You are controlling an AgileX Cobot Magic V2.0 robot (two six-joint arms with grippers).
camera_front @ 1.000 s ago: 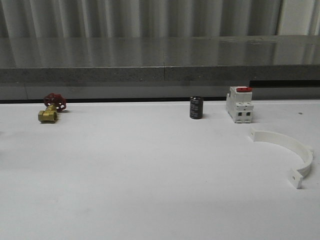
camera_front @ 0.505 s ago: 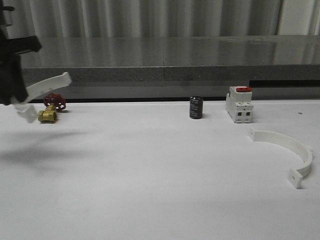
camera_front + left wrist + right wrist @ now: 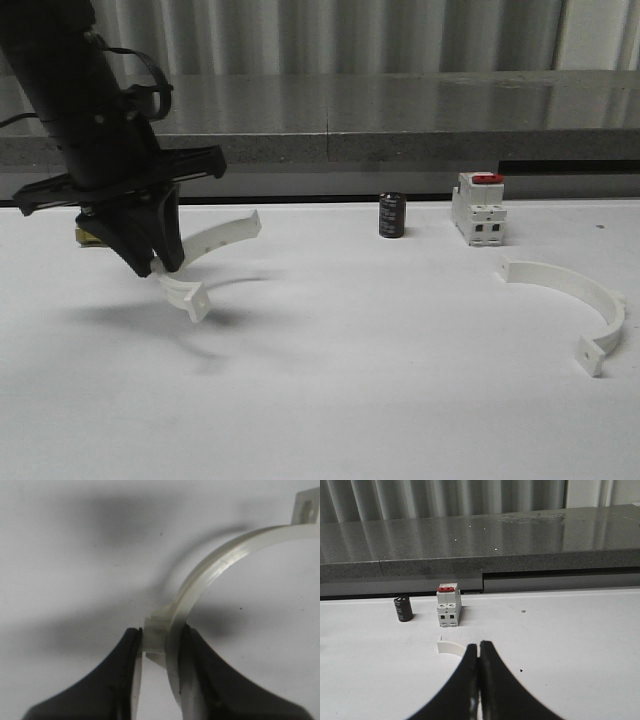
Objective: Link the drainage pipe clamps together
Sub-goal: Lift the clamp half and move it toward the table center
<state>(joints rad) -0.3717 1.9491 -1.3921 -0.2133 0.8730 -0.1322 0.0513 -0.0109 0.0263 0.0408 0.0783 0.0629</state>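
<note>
My left gripper hangs over the table's left part, shut on one white drainage pipe clamp. In the left wrist view the clamp's band sits pinched between the black fingers, arcing away to a flat tab. The other drainage pipe clamp lies flat on the table at the right, curved side to the right. My right gripper is shut on nothing, and one end of that lying clamp peeks out beside its fingers.
A white switch with a red top and a small black cylinder stand at the back of the white table. A brass valve is mostly hidden behind my left arm. A grey ledge runs along the back.
My left arm has swung in from the far left toward the middle, carrying its clamp. The clamp on the right and the other objects have stayed put.
</note>
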